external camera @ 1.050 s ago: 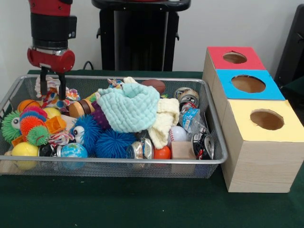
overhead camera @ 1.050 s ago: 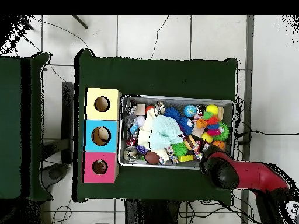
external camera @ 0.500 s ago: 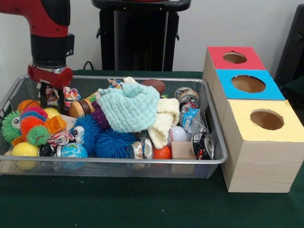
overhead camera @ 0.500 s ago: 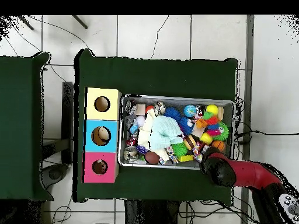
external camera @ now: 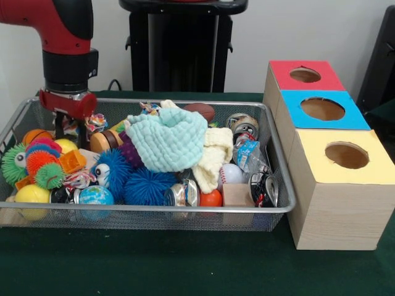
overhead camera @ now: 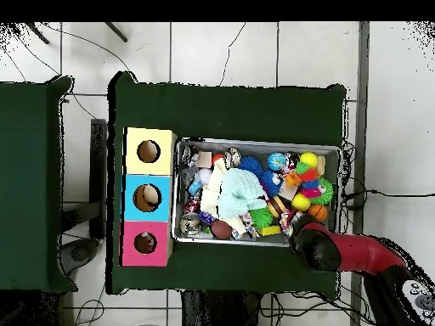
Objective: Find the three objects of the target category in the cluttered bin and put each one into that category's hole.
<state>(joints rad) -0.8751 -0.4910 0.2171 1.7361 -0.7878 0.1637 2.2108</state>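
Hand (external camera: 70, 126) low in bin (external camera: 154, 209) corner; overhead, arm-hidden.

In the front view the wire bin (external camera: 279, 203) stands on the worktop (external camera: 185, 265), and the three boxes with holes (external camera: 330, 163) stand in a row just beside its right side. In the bin, a cloth (external camera: 170, 140) lies on top in the middle. The pincer (external camera: 70, 126) hangs in the bin's far left corner.
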